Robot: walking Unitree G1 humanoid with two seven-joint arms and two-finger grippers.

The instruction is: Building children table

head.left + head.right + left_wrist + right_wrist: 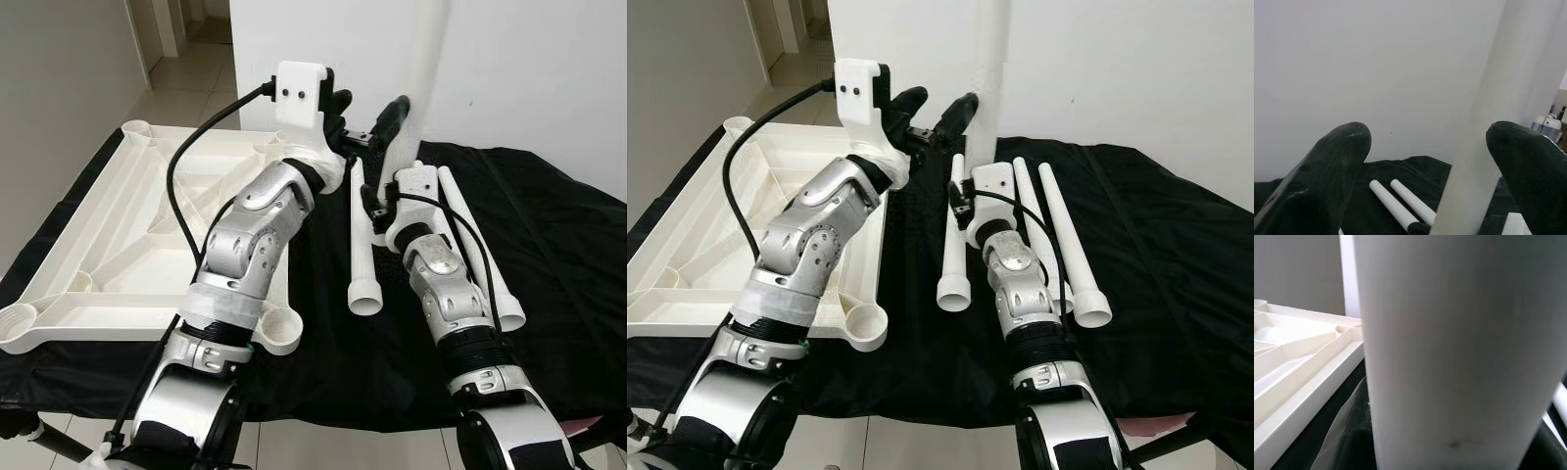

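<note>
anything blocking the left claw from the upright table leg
Nothing visible does. The upright table leg stands just beyond the right finger of the open left claw, not yet clamped.

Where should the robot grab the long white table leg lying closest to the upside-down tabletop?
Around the middle of the long white plastic leg, coming straight down from above. It lies flat on the black cloth, round and narrow, with open space along both sides for fingers.

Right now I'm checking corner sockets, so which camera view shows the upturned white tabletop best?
The left eye view: the tabletop lies whole there, ribs up, its corner sockets visible beside the left arm. In the right eye view its left edge is cropped. The right wrist view gives one blurred edge; the left wrist view looks elsewhere.
</note>
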